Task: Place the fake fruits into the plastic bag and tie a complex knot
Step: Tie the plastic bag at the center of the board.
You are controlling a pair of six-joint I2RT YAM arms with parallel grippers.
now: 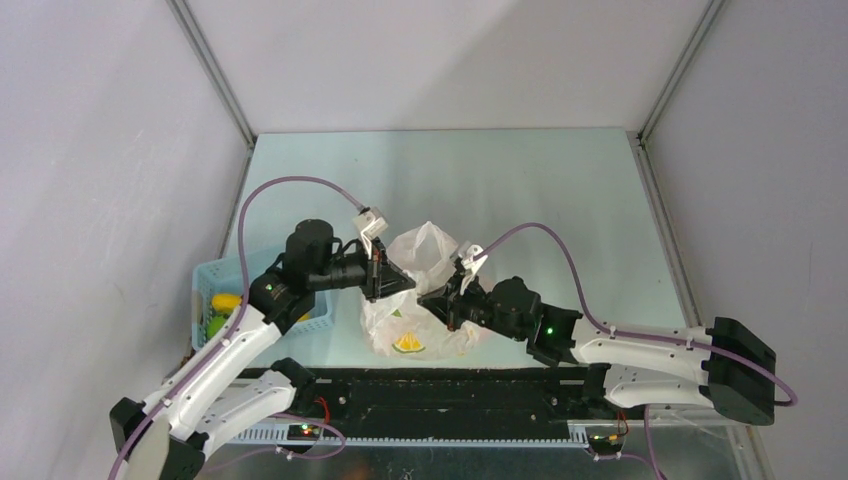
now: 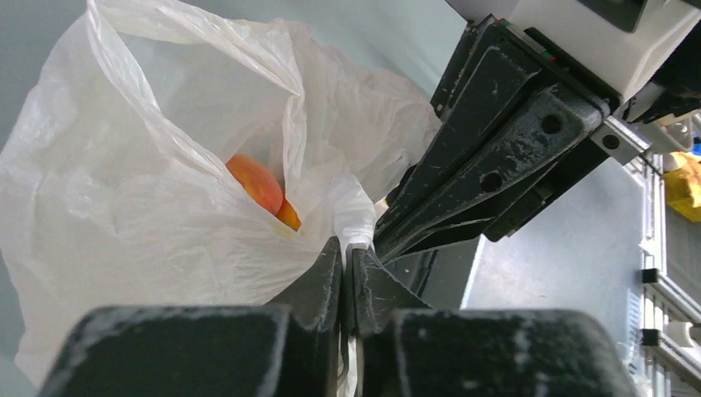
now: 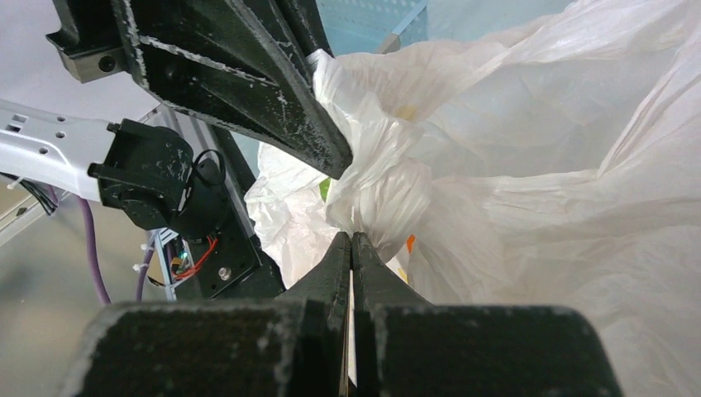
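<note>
**Plastic bag** (image 1: pixel 428 246): translucent white and crinkled. Its body lies ahead of and below both sets of fingertips.

**Fake fruit** (image 2: pixel 256 184): one orange-red piece shows through an opening in the bag, just beyond the left gripper's tips.

**Bunched neck** (image 3: pixel 379 184): a short wad of gathered plastic. Its long axis runs from one gripper's tips to the other's, and both arms are equally near, each touching it. Whether it is tied yet cannot be told.

**Left gripper** (image 2: pixel 343 258): jaws nearly together, with a fold of bag plastic pinched between them.

**Right gripper** (image 3: pixel 351 246): jaws together, clamped on a thin fold of the same neck, tips just beside the left's.

**Basket** (image 1: pixel 215 275): light blue, to the left of the left gripper, holding yellow and green pieces.

**Next move, as judged:** the right gripper opens while the left keeps hold of the neck.
</note>
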